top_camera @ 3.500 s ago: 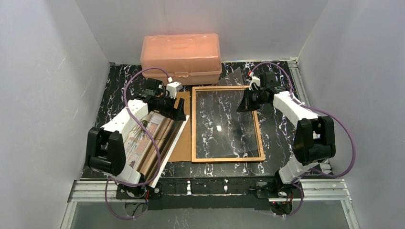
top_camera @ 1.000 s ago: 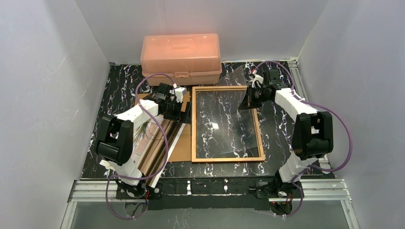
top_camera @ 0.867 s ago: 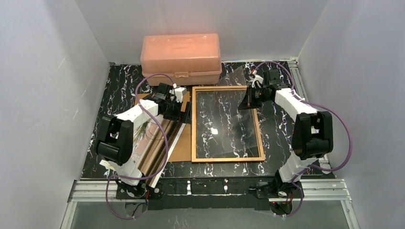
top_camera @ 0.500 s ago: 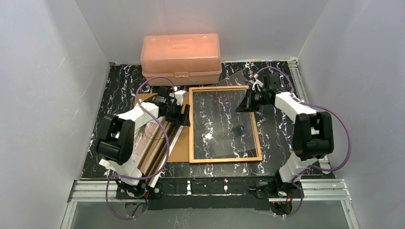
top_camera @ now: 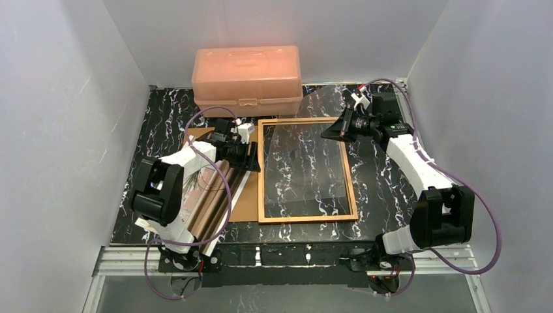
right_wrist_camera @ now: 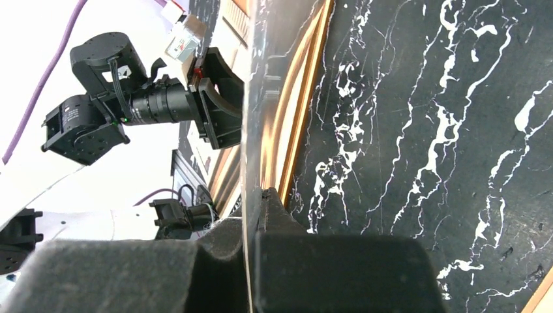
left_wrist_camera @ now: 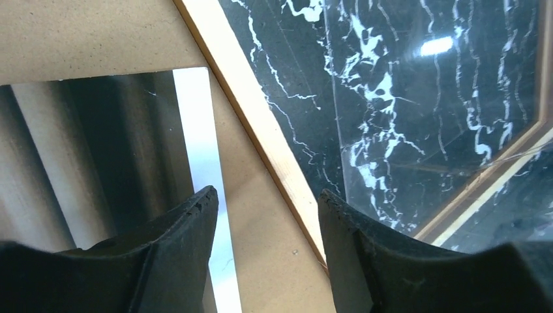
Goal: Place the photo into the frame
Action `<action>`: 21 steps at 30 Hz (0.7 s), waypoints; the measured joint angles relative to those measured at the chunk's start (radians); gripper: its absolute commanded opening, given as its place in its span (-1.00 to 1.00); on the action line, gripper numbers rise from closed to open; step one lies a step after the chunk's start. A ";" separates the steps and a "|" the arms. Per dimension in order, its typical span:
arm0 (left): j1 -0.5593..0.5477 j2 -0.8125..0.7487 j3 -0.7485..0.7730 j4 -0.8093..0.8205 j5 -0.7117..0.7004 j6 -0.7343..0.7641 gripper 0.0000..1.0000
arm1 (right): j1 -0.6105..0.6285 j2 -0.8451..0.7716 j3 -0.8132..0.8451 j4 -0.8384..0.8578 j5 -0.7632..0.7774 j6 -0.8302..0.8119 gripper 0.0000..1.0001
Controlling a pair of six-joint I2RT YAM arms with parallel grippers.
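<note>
The frame (top_camera: 261, 171), with a thin orange-brown border, lies flat mid-table. The photo (top_camera: 210, 189) lies left of it under my left arm, picture side up, on the brown backing board (top_camera: 246, 202). My left gripper (top_camera: 252, 157) is open and low at the frame's left rail (left_wrist_camera: 261, 134). Between its fingers are the board (left_wrist_camera: 261, 261) and the photo's white border (left_wrist_camera: 201, 137). My right gripper (top_camera: 334, 130) is shut on the far right edge of the clear sheet (top_camera: 313, 147) and holds that edge tilted up off the frame. The right wrist view shows the sheet edge-on (right_wrist_camera: 246, 130).
A pink translucent box (top_camera: 248, 72) stands at the back, just behind the frame. White walls close in the left, right and back. The black marble table (top_camera: 385, 176) shows right of the frame.
The frame slid slightly left. My right gripper rose and drew back toward the far right, tilting the clear sheet up off the frame. My left gripper moved down to the frame's left rail.
</note>
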 measured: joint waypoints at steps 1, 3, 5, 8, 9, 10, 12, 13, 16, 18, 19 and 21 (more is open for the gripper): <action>0.000 -0.010 0.000 -0.002 0.001 -0.006 0.21 | 0.001 -0.010 0.000 0.004 0.000 0.006 -0.97; 0.000 -0.034 0.000 -0.010 0.004 -0.019 0.26 | 0.001 -0.019 -0.006 0.011 0.000 0.010 -0.97; 0.000 -0.053 0.001 -0.018 0.008 -0.030 0.27 | 0.001 -0.020 -0.011 0.013 -0.001 0.011 -0.97; 0.000 -0.062 0.002 -0.026 0.011 -0.037 0.27 | 0.001 -0.020 -0.034 0.014 -0.004 0.009 -0.97; 0.000 -0.061 0.002 -0.031 0.011 -0.037 0.27 | 0.001 -0.020 -0.042 0.013 -0.004 0.006 -0.97; 0.000 -0.061 0.002 -0.034 0.011 -0.036 0.27 | 0.001 -0.020 -0.046 0.013 -0.004 0.004 -0.97; 0.000 -0.061 0.002 -0.035 0.011 -0.032 0.26 | 0.001 -0.020 -0.054 0.012 -0.008 -0.005 -0.97; 0.000 -0.061 0.002 -0.036 0.010 -0.031 0.25 | 0.001 -0.020 -0.055 0.012 -0.008 -0.010 -0.97; 0.000 -0.061 0.002 -0.035 0.008 -0.023 0.20 | 0.001 -0.020 -0.056 0.014 -0.013 -0.011 -0.97; 0.000 -0.061 0.000 -0.034 0.005 -0.017 0.15 | 0.001 -0.020 -0.058 0.016 -0.016 -0.010 -0.97; 0.000 -0.061 -0.001 -0.032 0.003 -0.014 0.13 | 0.001 -0.020 -0.061 0.019 -0.018 -0.010 -0.97; 0.000 -0.059 -0.004 -0.027 0.000 -0.006 0.09 | 0.001 -0.020 -0.067 0.021 -0.020 -0.009 -0.97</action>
